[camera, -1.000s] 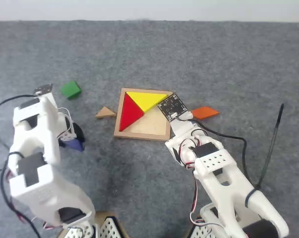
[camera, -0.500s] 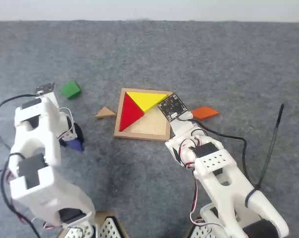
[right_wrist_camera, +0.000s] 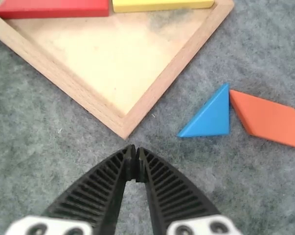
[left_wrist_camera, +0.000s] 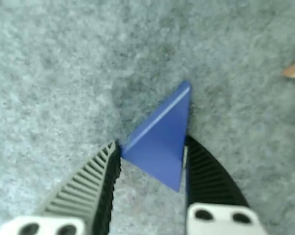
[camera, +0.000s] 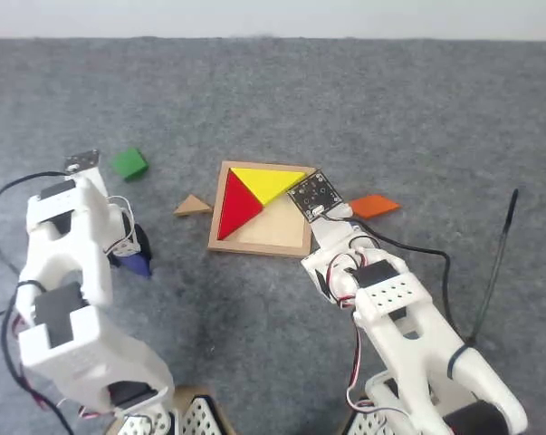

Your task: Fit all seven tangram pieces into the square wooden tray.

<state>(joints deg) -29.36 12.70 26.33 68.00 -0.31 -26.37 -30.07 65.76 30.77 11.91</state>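
Hardly anything has moved since the earlier frames: the left arm has leaned very slightly toward the middle of the worktop (camera: 390, 109), while the right arm and every loose piece have kept their places.

The left claw (left_wrist_camera: 149, 147) is set at a narrow width around the dark blue triangle (left_wrist_camera: 159, 142), with one finger against a corner of the piece and the other against its opposite edge. From above, that triangle (camera: 138, 265) shows just beneath the left arm, near the left edge of the worktop. Whether it is lifted off the grey surface cannot be told.

The right claw (right_wrist_camera: 135, 152) is fully closed, its fingers pressed together and holding nothing. It hovers just outside one corner of the tray (right_wrist_camera: 152, 93).

The tray (camera: 259, 251) sits about mid-worktop. Inside it, the red triangle (camera: 236, 207) and the yellow triangle (camera: 265, 181) lie side by side, touching, along the left and far sides; the near right half is bare wood.

A light blue triangle (right_wrist_camera: 211, 120) lies just outside the tray toward the right edge, touching the orange slanted piece (camera: 374, 206). A small tan triangle (camera: 192, 207) lies just left of the tray, and a green block (camera: 129, 164) lies farther toward the left edge.
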